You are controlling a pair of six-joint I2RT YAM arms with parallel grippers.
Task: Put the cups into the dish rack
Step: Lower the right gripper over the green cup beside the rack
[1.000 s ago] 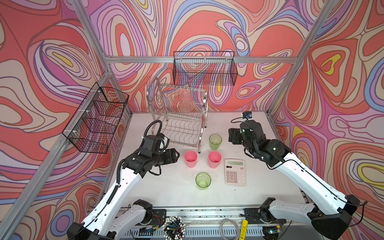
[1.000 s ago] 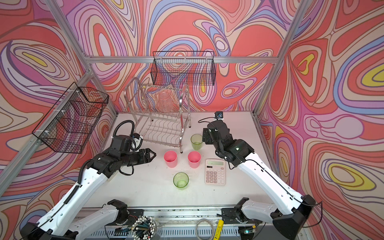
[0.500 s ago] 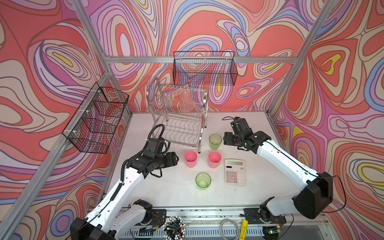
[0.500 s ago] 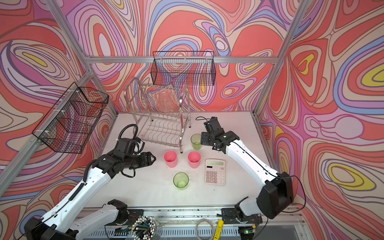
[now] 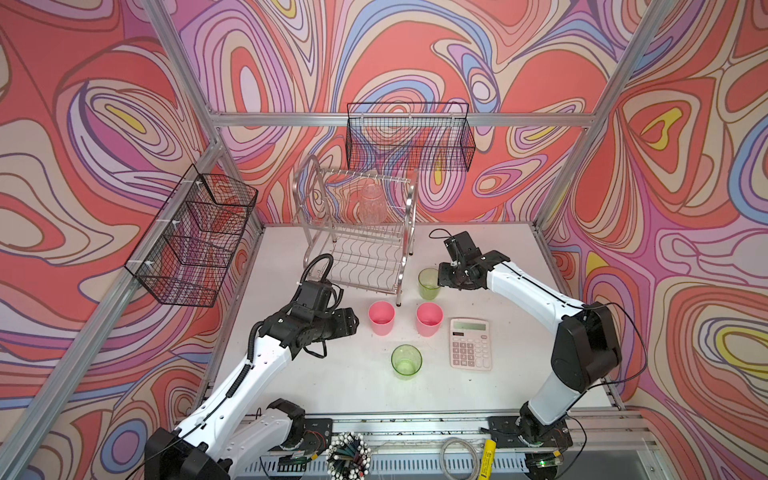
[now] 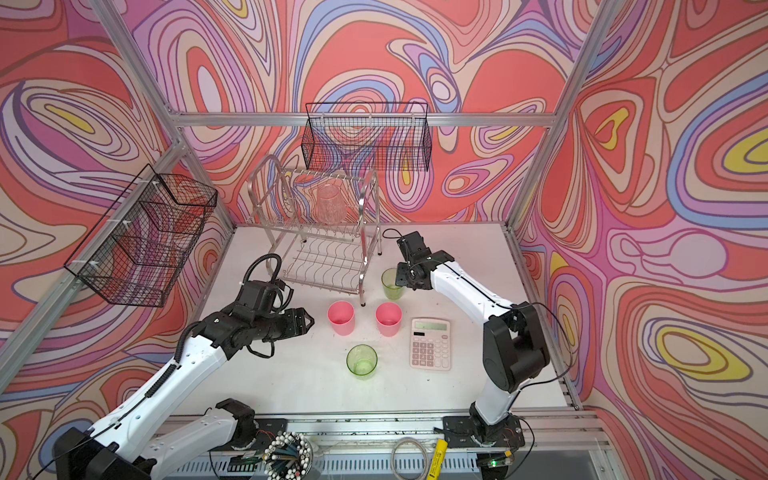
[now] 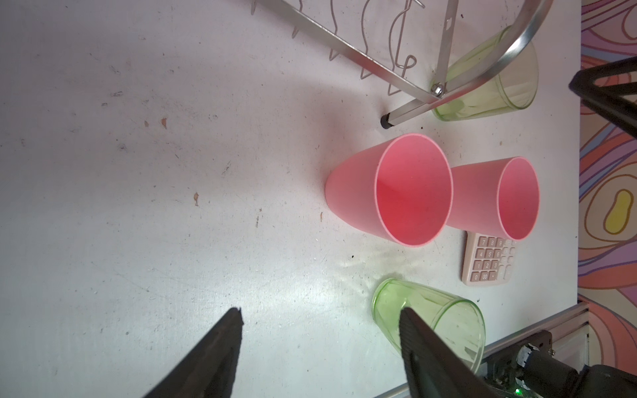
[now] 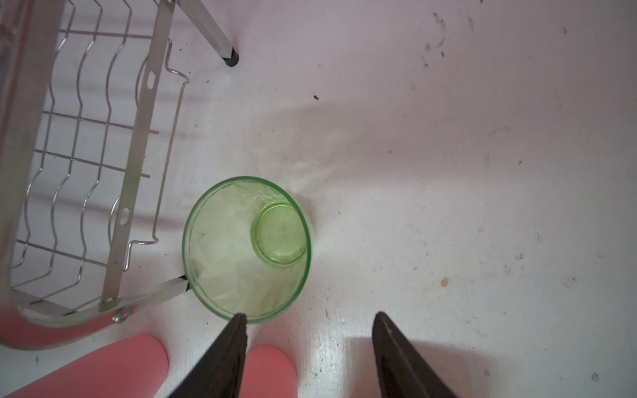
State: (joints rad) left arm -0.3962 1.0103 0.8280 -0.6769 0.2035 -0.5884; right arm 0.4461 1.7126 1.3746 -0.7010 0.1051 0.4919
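The left gripper point(image 5: 354, 322) hovers low over the white counter point(image 5: 332, 386), jaws apart and empty, just left of the left pink cup point(image 5: 381, 318), which stands upright. Behind them, toward the back wall, stands the dish rack point(image 5: 361, 266); the ribbed cup point(image 5: 371, 203) sits on its upper tier, narrow end up. The rack's front right foot comes down between the two pink cups and slightly behind them. The right pink cup point(image 5: 429, 318) stands upright, apart from its twin. In front of the pair, nearer the counter's front edge, the near green cup point(image 5: 406, 360) stands upright. The far green cup point(image 5: 429, 283) stands upright just beside the rack's front right leg. A calculator point(image 5: 471, 343) lies flat just right of the right pink cup. The right gripper point(image 8: 310, 316) hangs at the far green cup with its jaws apart: one fingertip point(image 8: 238, 324) lies over the cup's rim, the other over bare counter outside it. The cup is not between the jaws, and I cannot tell whether the finger touches it.
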